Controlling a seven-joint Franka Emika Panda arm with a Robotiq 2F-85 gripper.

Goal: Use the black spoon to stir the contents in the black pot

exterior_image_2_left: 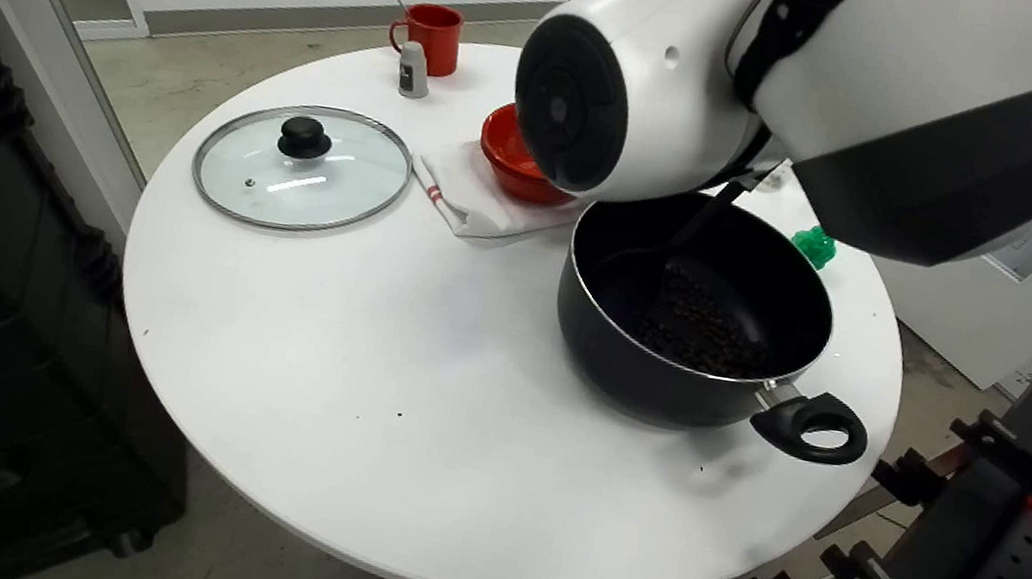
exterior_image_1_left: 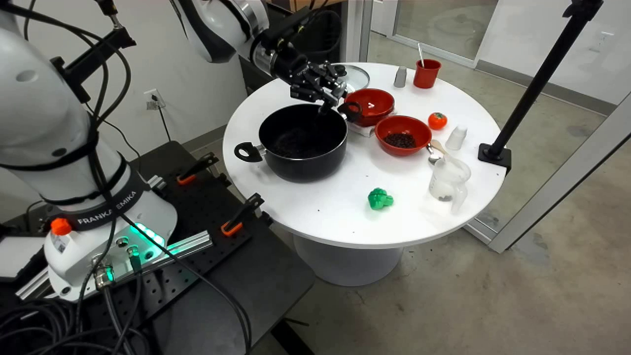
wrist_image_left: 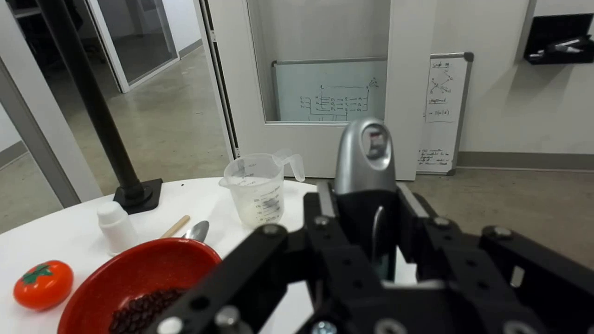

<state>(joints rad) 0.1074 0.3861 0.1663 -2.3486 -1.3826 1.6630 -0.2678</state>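
- The gripper [wrist_image_left: 369, 204] is clamped on the spoon [exterior_image_2_left: 706, 217], a finger on either side of the handle near its silver end. A hold that high probably keeps the fingers above the rim while the head works low.
- The spoon slants down into the pot [exterior_image_1_left: 305, 168], placed, I judge, for stirring. Black on black, its head is hard to make out; I cannot tell whether it touches the beans [exterior_image_2_left: 708, 327], or whether the handle leans on the rim.
- The pot stands on the table [exterior_image_1_left: 325, 212] near the edge on the side of the robot's base [exterior_image_1_left: 153, 214], likely so the arm [exterior_image_2_left: 651, 117] can reach over it comfortably. One side handle points toward that edge; nothing visibly steadies the pot, so a hard push might slide it that way.
- The beans lie in a patch on the bottom, so a low, slow circle would suit them.
- In an exterior view the lid [exterior_image_2_left: 309, 185] lies near the table's left edge, presumably to leave the pot uncovered.
- Red bowls [exterior_image_1_left: 379, 103], apparently stacked, sit on a towel [exterior_image_2_left: 478, 198] just beside the pot, close enough that a wide swing could knock them.
- The bowl of beans [exterior_image_1_left: 402, 124], the tomato [exterior_image_1_left: 437, 121] and the jug [exterior_image_1_left: 448, 177] sit toward the edge farther from the base, probably to stay out of the stirring.
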